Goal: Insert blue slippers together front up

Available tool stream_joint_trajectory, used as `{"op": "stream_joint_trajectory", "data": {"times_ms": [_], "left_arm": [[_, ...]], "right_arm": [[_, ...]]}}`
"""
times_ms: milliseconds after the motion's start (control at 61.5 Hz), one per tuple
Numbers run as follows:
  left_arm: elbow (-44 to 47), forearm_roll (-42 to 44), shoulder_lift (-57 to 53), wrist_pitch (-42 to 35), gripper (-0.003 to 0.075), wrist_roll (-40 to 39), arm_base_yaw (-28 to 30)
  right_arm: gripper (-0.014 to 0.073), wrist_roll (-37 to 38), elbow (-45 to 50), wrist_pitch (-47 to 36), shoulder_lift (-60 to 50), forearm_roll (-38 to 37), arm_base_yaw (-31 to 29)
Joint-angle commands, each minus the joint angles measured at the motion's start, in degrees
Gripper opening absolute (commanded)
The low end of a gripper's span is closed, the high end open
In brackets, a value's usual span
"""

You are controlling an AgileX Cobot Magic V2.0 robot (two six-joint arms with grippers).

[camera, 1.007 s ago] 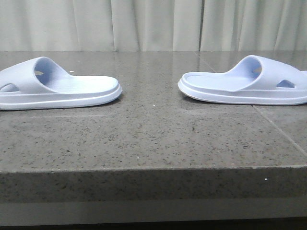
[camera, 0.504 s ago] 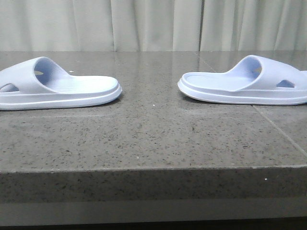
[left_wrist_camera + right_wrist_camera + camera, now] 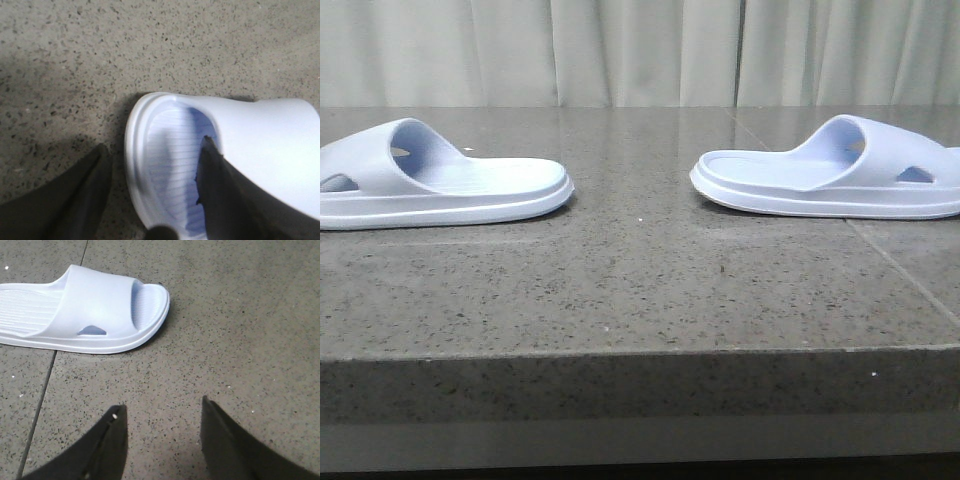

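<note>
With the slippers well apart on the table (image 3: 640, 290), the left gripper (image 3: 152, 185) is spread astride the toe rim of the left slipper (image 3: 440, 185); closure should be made squarely, while the right gripper (image 3: 162, 440), spread and empty, must be advanced to the right slipper (image 3: 85, 310).

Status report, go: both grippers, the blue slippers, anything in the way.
Left gripper open, straddling the left slipper toe rim. Right gripper open, empty, short of the right slipper. Slippers flat on the table, apart, heels facing. Nothing between them.
</note>
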Motion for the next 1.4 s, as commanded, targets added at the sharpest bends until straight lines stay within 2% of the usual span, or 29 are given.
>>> {"op": "stream_joint_trajectory", "data": {"times_ms": [0,341,812,991,1235,1381], "left_arm": [[-2.05,-3.26,-0.74,-1.11,0.0386,0.31,-0.67],[-2.08,-3.37,2.86,1.65,0.0365,0.53,-0.67],[-2.08,-5.40,5.06,7.72,0.0113,1.92,-1.27],[-2.08,-5.40,5.06,7.76,-0.0020,2.29,-2.16],[-4.71,-5.56,3.85,11.13,-0.0020,2.40,-2.17],[-6.04,-9.99,0.61,13.63,-0.0020,2.74,-2.17]], "right_arm": [[0.0374,-0.32,-2.20,-3.61,0.53,-0.05,-0.20],[0.0374,-0.32,-2.20,-3.56,0.53,-0.05,-0.20],[0.0374,-0.32,-2.20,-3.56,0.53,-0.05,-0.20],[0.0374,-0.32,-2.20,-3.51,0.53,-0.05,-0.20],[0.0374,-0.32,-2.20,-3.63,0.53,-0.05,-0.20],[0.0374,-0.32,-2.20,-4.08,0.53,-0.05,-0.20]]}}
